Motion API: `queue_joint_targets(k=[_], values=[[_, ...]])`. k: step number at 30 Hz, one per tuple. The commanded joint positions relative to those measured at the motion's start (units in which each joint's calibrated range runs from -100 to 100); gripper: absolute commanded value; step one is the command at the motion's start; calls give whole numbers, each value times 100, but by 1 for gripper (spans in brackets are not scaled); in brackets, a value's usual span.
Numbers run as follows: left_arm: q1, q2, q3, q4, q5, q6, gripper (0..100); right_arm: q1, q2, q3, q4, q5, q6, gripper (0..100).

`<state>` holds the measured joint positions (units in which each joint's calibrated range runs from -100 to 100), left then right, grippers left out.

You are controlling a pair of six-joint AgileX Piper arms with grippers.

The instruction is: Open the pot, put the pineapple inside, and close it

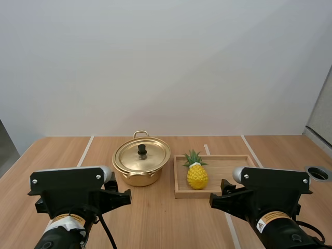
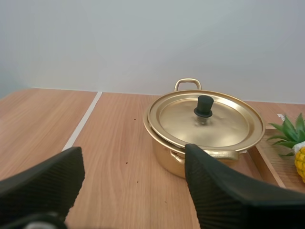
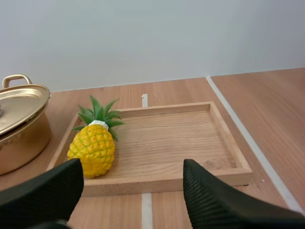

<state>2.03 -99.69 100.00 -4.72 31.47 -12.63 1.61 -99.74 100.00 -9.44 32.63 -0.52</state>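
Gleaming pot (image 1: 141, 171): is sitting lidded on the wooden surface (image 1: 161, 223), just beside the tray on its left, and nothing is touching it.
Lid (image 1: 141, 155): is lying flat over the pot's rim, its black knob (image 1: 141, 151) pointing straight up.
Pineapple (image 1: 197, 174): is resting in the wooden tray (image 1: 231, 194), tucked into the near corner on the pot's side, with its green crown showing above the yellow body.
Left end effector (image 2: 133, 151): is hovering released, fingers spread wide, facing the pot from the near side and holding nothing.
Right end effector (image 3: 133, 164): is hanging released too, fingers apart, looking over the tray's near rim with the pineapple just ahead.
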Motion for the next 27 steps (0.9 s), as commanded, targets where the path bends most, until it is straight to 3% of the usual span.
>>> queue_joint_targets(k=[1, 4, 7, 10, 14, 22, 27], values=[[-5, -31, 0, 180, -122, 136, 100, -20, -26, 0, -754, -139, 17, 100], [-77, -31, -321, 832, -901, 293, 100, -20, -26, -102, -1973, -604, 17, 100], [-108, -31, -787, 1276, -2407, 442, 100, -42, -26, -557, -2724, -642, 17, 100], [-108, -31, -1318, 1315, -3929, 674, 100, -166, -26, -1299, -3159, -585, 17, 100], [-108, -31, -2088, 1315, -5221, 674, 100, -246, -26, -2262, -3176, -587, 174, 100], [-276, 1207, -3925, 1315, -2178, 465, 100, -246, 902, -3858, -2916, -462, 37, 100], [-276, 2762, -4940, 791, -610, 1297, 100, -246, 2058, -4822, -1406, 899, -1381, 100]])
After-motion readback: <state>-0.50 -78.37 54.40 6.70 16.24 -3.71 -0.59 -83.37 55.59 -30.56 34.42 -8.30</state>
